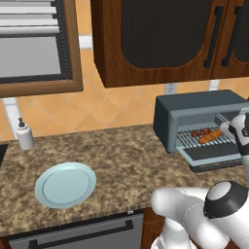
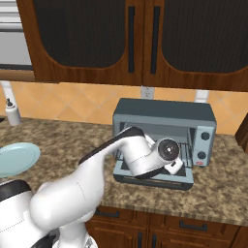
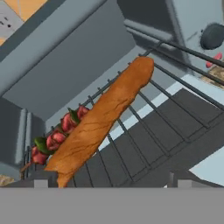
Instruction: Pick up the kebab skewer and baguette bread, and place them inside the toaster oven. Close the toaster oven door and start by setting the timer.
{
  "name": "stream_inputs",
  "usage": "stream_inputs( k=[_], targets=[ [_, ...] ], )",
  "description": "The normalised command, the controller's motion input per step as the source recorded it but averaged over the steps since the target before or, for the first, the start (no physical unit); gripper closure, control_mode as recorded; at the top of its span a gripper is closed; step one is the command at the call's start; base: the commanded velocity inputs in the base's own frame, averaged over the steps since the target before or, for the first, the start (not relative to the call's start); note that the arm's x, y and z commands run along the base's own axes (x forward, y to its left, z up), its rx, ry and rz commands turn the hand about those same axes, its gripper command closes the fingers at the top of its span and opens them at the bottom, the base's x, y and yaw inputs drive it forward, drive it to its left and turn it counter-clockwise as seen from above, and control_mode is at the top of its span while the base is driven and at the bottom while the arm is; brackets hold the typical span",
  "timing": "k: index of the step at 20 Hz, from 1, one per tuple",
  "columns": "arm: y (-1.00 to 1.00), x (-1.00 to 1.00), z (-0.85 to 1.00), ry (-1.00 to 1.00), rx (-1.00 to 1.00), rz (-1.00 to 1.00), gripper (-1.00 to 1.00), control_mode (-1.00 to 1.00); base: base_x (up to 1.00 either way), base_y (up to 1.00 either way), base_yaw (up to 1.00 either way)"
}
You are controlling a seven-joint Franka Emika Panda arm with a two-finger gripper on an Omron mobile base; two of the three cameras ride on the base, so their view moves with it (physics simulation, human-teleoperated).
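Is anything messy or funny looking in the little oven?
Nothing looks spilled or broken. The baguette bread and kebab skewer lie side by side on the wire rack inside the toaster oven. The toaster oven door hangs open, and the gripper's jaws are open, holding nothing.

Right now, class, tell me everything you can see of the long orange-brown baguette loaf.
The long orange-brown baguette loaf is slim, with tapered ends and a crusty, lightly ridged surface. It lies flat and diagonal on the wire rack inside the boxy grey-blue toaster oven, whose drop-down door hangs open. Alongside it, apparently touching, lies the skewer of red-brown meat chunks. Nothing grips the loaf.
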Motion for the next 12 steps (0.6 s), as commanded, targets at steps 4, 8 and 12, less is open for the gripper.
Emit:
stream_inputs(
  k=[4,8,12],
  targets=[
    [0.03,-0.13,0.0,0.0,-0.31,0.31,-1.0,-1.0,0.0,0.0,0.0],
    [0.0,-0.29,-0.09,-0.01,-0.28,0.35,-1.0,-1.0,0.0,0.0,0.0],
    [0.12,-0.48,-0.35,-0.04,-0.24,0.25,-1.0,-1.0,0.0,0.0,0.0]
  ],
)
